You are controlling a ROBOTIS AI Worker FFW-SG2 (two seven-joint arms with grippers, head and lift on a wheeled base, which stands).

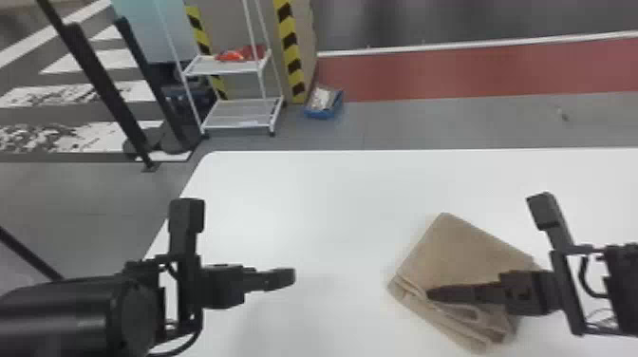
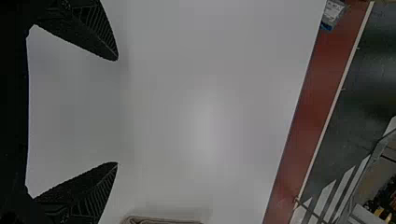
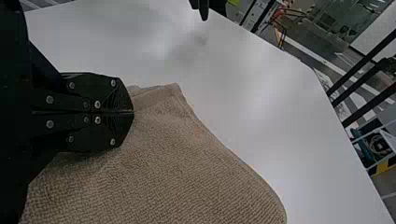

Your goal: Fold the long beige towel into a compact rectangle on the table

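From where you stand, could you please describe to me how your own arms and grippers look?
My left arm and right arm are black, with thin dark cables looping near the wrists. The left gripper has black, tapered jaws with fine ribs; the right gripper is black, with round silvery screws.

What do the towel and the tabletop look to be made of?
The beige towel looks like soft woven fabric, probably cotton terry: its matte face shows rows of small nubs and a hemmed edge. The tabletop seems to be smooth white laminate or painted board, semi-gloss, as soft bright patches show on it; which one is unclear.
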